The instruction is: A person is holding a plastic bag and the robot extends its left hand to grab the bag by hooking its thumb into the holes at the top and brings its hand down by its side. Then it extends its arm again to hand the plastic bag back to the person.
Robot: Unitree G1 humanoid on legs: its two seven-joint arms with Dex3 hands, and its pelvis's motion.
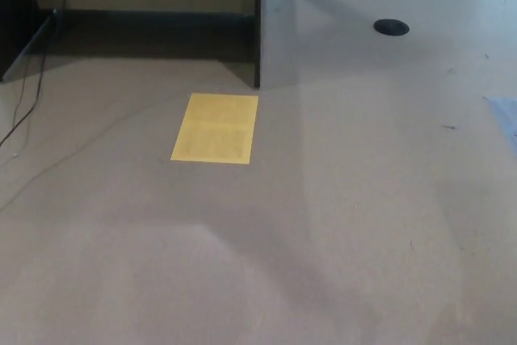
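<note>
Plastic bag absent from head view; person absent too; neither hand visible, finger state cannot be told. Bag-to-left-hand direction undeterminable. Yellow sheet [215, 128] on floor [339, 224], beside desk panel [258, 22]

Yellow sheet [215, 128] flat on beige floor [339, 224], dark desk panel [258, 22] behind

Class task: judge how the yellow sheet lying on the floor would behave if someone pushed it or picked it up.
The yellow sheet lies quite flat on the floor, so it is probably thin and light. Pushed, it would likely slide rather than roll or tip. Lifted by an edge, it may well droop, though its stiffness cannot be told.
</note>
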